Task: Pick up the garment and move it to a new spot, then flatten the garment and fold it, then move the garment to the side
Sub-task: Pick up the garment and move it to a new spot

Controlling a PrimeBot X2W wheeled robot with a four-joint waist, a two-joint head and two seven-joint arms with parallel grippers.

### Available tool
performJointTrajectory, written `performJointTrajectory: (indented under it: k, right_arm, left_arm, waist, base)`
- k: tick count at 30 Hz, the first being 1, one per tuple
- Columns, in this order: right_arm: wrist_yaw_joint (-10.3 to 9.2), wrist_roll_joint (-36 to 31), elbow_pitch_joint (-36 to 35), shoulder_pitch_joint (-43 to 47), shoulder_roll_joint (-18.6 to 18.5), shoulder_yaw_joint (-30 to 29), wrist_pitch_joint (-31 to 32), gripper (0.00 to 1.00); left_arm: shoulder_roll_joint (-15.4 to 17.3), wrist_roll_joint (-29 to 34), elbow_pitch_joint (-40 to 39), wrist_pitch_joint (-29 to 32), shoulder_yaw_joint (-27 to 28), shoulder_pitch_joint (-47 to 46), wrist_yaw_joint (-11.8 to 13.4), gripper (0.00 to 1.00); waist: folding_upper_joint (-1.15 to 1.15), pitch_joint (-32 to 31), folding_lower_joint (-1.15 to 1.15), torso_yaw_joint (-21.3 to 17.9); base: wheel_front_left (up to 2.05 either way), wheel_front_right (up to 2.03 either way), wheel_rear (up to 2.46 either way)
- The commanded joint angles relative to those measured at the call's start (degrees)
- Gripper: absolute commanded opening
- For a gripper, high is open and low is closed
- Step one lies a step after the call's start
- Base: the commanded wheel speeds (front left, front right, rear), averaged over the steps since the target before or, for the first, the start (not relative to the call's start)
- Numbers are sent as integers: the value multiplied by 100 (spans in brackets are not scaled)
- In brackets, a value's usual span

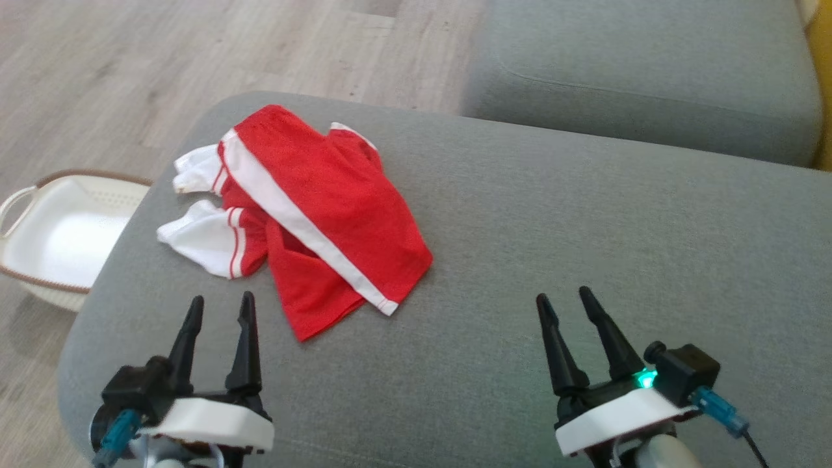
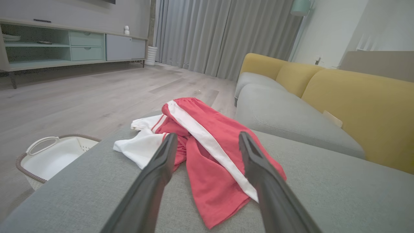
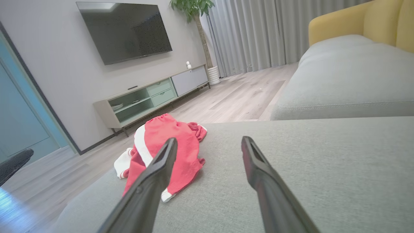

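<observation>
Broadly, a pale wooden floor (image 1: 97, 65) spreads beyond the far and left edges of the big grey seat cushion (image 1: 585, 227), and that cushion carries everything that matters. A second grey cushion (image 1: 650, 71) sits beyond its far right edge, with a yellow backrest (image 2: 355, 106) behind that one. The garment (image 1: 325, 208), red shorts with a broad white side stripe and some white, red-trimmed fabric bunched beside them, lies rumpled on the left part of the cushion, close to its far left edge. Its long axis follows the stripe, running on a diagonal from the cushion's far left corner towards the middle of its near side. The white bunched parts stick out towards the cushion's left edge, and a red hem corner points at the near edge. A white basket (image 1: 65, 227) with a brown rim stands on the floor just off the cushion's left edge. Over the cushion's near left corner hovers the left gripper (image 1: 221, 298), its two dark fingers spread wide with nothing between them. The garment lies ahead of it and a little to its right, the nearest red hem near the fingertips but not touching them. Over the near edge, further right, hangs the right gripper (image 1: 564, 294), likewise spread wide and empty. The garment is well apart from it, ahead and off to its left, with bare grey fabric between.
</observation>
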Motion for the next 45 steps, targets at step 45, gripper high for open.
performJointTrajectory:
  k: [45]
  right_arm:
    - [-4,-987,-832,-864,-37,-814,-17,100]
  left_arm:
    - [2462,-765,2566,1717,-51,-4766,-587,100]
  waist:
    - [0,2524,0,-608]
  base:
    - [0,0,0]
